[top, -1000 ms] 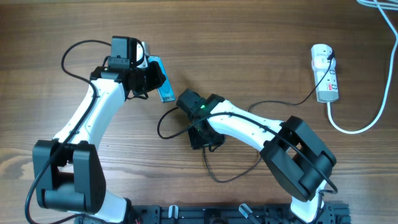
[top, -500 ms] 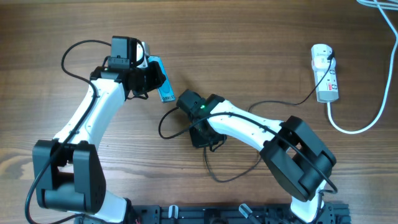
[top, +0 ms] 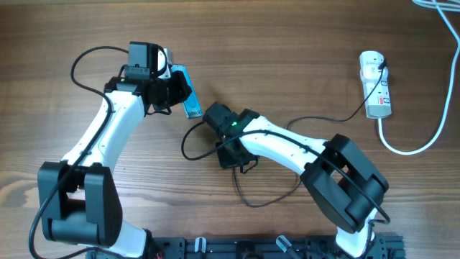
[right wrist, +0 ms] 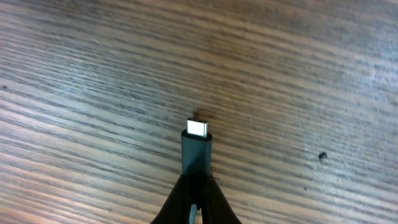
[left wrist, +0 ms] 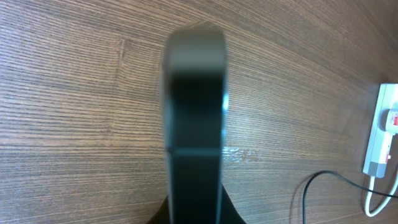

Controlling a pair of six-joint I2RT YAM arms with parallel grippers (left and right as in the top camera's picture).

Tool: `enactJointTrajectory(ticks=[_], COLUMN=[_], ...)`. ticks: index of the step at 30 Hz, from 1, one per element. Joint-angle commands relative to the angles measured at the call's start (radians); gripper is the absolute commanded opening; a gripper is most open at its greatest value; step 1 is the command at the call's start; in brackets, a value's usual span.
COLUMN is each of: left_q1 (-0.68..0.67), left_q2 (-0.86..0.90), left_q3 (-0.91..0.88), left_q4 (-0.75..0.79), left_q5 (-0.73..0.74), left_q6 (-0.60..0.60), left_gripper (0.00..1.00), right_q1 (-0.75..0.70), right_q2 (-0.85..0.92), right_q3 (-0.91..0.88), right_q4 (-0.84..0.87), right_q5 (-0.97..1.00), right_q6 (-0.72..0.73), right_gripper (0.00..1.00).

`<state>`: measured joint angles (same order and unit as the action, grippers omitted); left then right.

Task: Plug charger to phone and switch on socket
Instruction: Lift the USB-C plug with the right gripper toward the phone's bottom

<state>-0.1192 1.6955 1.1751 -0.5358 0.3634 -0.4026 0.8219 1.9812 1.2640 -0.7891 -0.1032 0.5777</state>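
Note:
The phone [top: 191, 99], with a turquoise screen, is held on edge above the table, and my left gripper [top: 172, 91] is shut on it. In the left wrist view the phone [left wrist: 194, 118] is a dark, blurred slab rising between the fingers of that gripper [left wrist: 194, 214]. My right gripper [top: 210, 115] sits just right of the phone's lower end, shut on the charger plug [right wrist: 198, 149], whose metal tip points ahead over bare wood. The black charger cable [top: 182, 147] loops under the right arm and runs to the white socket [top: 376, 85] at the far right.
A thick white cord [top: 420, 147] curves from the socket toward the right edge of the table. The socket [left wrist: 387, 134] and a bit of the black cable [left wrist: 309, 190] show at the right of the left wrist view. Arm bases stand along the front edge.
The right gripper has closed on the charger plug and shifted slightly forward toward the phone. The left arm and phone have stayed still.

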Motion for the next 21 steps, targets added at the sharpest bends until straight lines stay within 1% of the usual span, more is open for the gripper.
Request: enactJointTrajectory(ticks=[1, 4, 6, 9, 14, 16, 17, 21], left_q1=[0.005, 0.007, 0.019, 0.060, 0.141, 0.158, 0.159, 0.143], left_q2=[-0.026, -0.026, -0.026, -0.026, -0.026, -0.026, -0.026, -0.026], left_q3=[0.003, 0.003, 0.003, 0.003, 0.003, 0.003, 0.002, 0.001], left_q4=[0.005, 0.005, 0.005, 0.004, 0.005, 0.005, 0.007, 0.028], left_q5=[0.010, 0.016, 0.052, 0.164, 0.377, 0.443, 0.473, 0.607], left_q6=[-0.006, -0.006, -0.006, 0.011, 0.086, 0.110, 0.116, 0.182], left_gripper=[0.04, 0.04, 0.04, 0.04, 0.04, 0.04, 0.04, 0.04], right_q1=[0.000, -0.009, -0.019, -0.037, -0.085, -0.104, -0.113, -0.147], right_q2=[0.025, 0.017, -0.003, -0.066, -0.168, -0.188, -0.192, -0.190], right_q3=[-0.013, -0.013, -0.013, -0.013, -0.013, -0.013, -0.013, -0.020], right_q4=[0.045, 0.052, 0.052, 0.060, 0.098, 0.096, 0.097, 0.134], right_q5=[0.047, -0.023, -0.066, -0.154, -0.370, -0.430, -0.475, -0.801], right_q6=[-0.036, -0.104, -0.143, -0.220, -0.356, -0.388, -0.412, -0.583], right_gripper=[0.04, 0.04, 0.04, 0.04, 0.04, 0.04, 0.04, 0.04])
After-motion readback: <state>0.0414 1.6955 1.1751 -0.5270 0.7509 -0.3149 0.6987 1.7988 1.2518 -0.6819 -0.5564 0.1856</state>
